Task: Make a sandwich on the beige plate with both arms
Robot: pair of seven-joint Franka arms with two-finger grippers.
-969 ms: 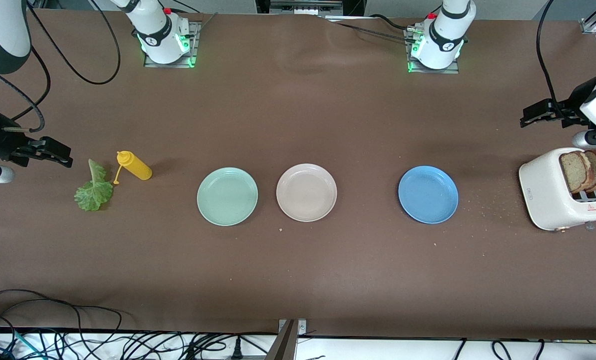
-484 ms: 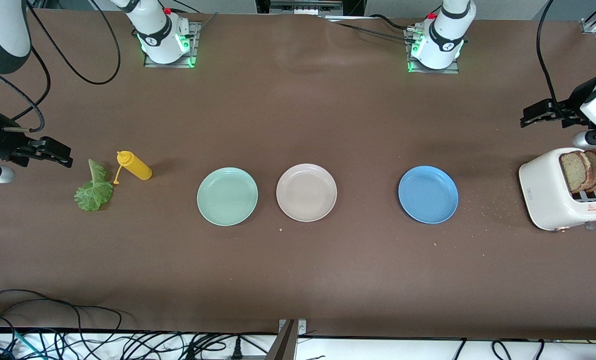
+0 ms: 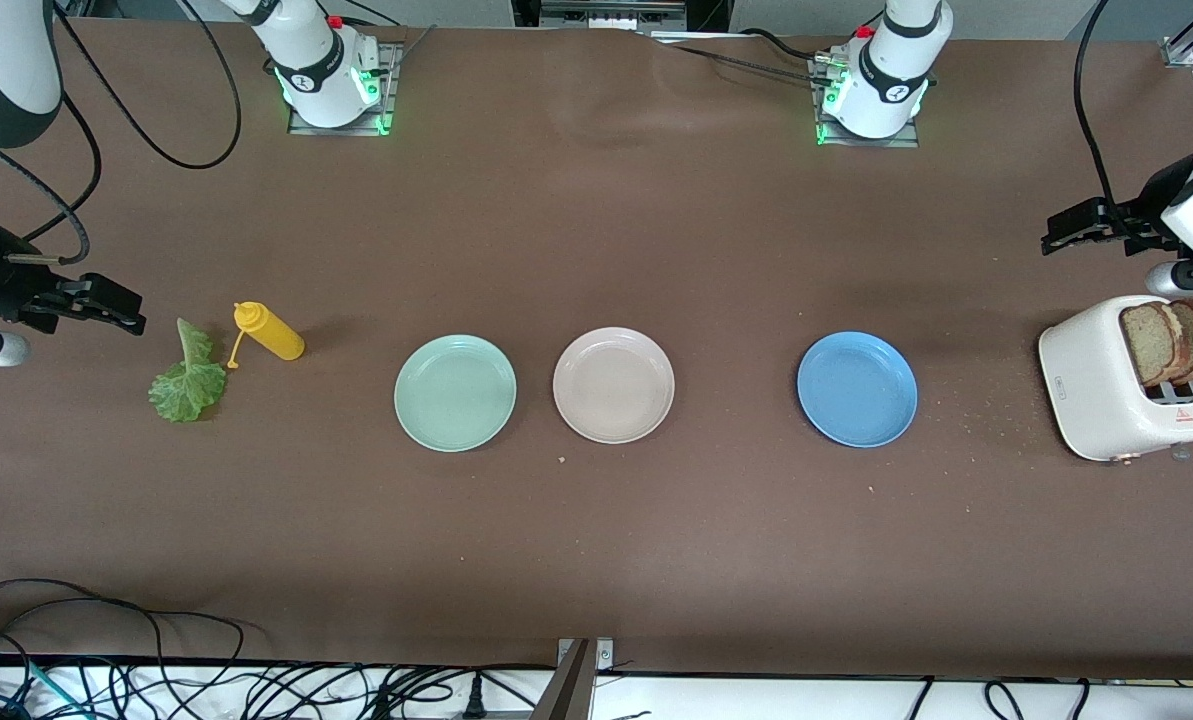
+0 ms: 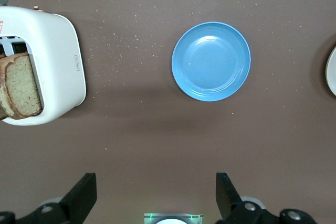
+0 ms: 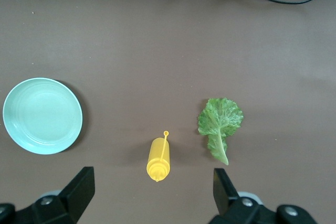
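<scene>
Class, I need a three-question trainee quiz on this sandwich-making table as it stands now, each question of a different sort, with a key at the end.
1. True or false: the beige plate already has food on it.
2. Multiple choice: the two bread slices are A) on the blue plate, B) standing in the toaster, C) lying beside the lettuce leaf.
3. Fill in: the beige plate sits between the blue plate and the ____ plate.

Key
1. False: it holds nothing.
2. B.
3. Mint green.

The left gripper hangs over the table by the toaster, the right gripper by the yellow bottle; both have open jaws and hold nothing.
</scene>
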